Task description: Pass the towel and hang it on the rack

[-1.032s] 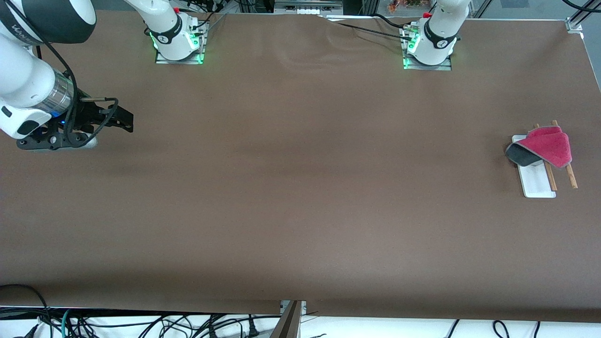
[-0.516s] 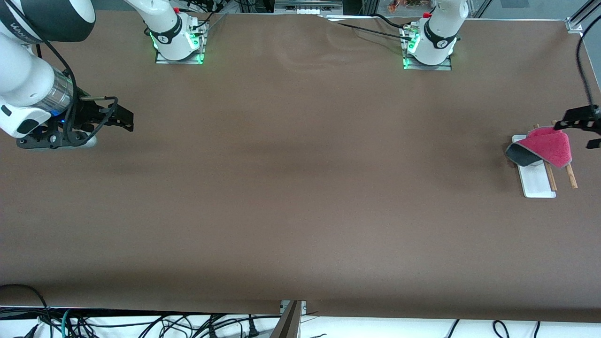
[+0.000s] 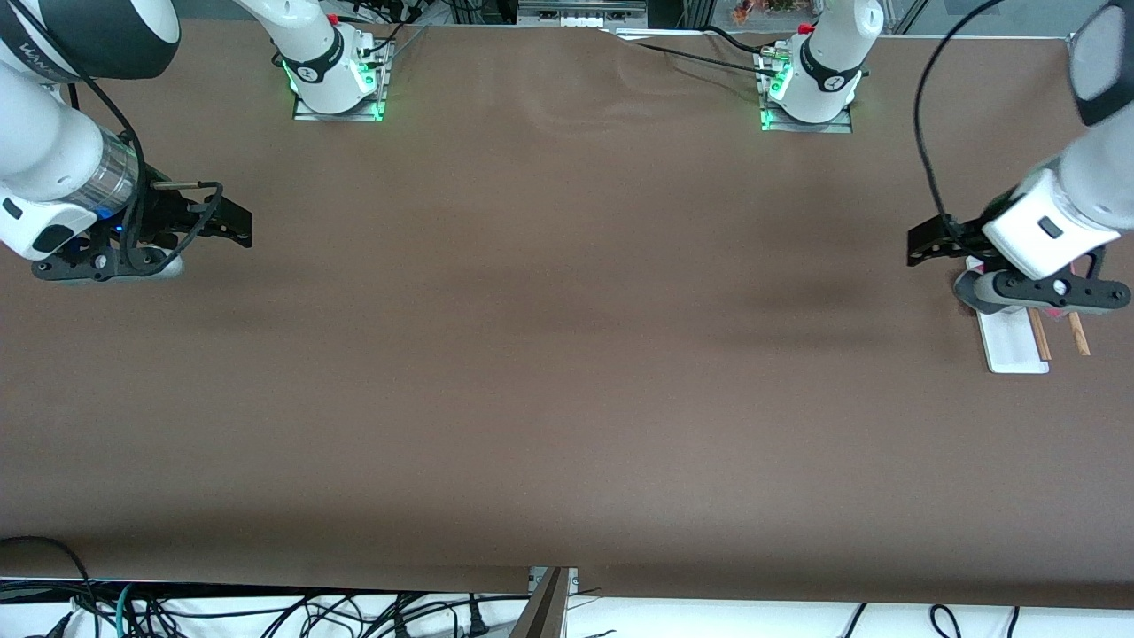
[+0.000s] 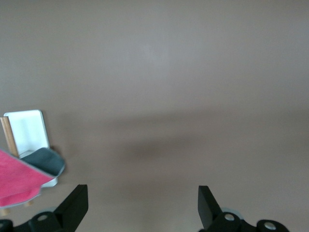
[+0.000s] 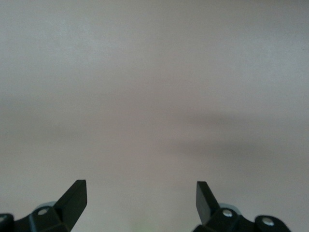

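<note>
- Left gripper (image 3: 935, 244): jaws spread wide, nothing between them. Over the last second it has swung in from off the table edge and now hangs above the rack (image 3: 1010, 341) at the left arm's end of the table.
- Left wrist view: both fingers (image 4: 72, 208) frame bare tabletop; the towel (image 4: 19, 181) sits off to one side of them, not between them.
- Towel: draped over the rack's rods, crimson side up with a grey corner showing; unchanged in that second. In the front view the left wrist mostly covers it.
- Reading: hanging looks done; why the left arm has come over the rack I cannot tell.
- Right gripper (image 3: 232, 226): jaws wide open, empty, waiting over bare table (image 3: 567, 354) at the right arm's end; no change.
- Count: one towel, one rack with two wooden rods (image 3: 1078, 334), two grippers.
</note>
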Controlling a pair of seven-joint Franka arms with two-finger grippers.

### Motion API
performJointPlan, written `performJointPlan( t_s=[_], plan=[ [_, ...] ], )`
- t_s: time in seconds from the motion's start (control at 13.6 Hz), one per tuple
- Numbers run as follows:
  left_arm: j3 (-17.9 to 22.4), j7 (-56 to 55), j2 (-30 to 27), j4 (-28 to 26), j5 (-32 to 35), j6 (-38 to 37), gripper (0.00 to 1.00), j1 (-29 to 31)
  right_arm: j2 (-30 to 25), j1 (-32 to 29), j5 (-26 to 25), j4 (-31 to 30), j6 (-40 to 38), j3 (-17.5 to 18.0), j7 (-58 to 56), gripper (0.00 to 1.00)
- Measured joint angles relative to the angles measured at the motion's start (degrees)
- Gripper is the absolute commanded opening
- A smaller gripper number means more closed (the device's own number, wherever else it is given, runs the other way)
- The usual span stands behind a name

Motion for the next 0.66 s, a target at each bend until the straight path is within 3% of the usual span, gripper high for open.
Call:
performJointPlan(
  t_s=[0.29,0.66],
  plan=[
    [5.13,0.43,-8.68,-12.38,0.0,8.08,1.0,-1.82,0.0,0.0,0.0,0.0,-0.01,0.0,-0.63,1.0],
    [5.49,0.83,-9.83,-14.62,0.0,9.07,1.0,-1.82,-0.02,-0.01,0.0,0.0,0.03,-0.09,-3.37,1.0]
  ],
)
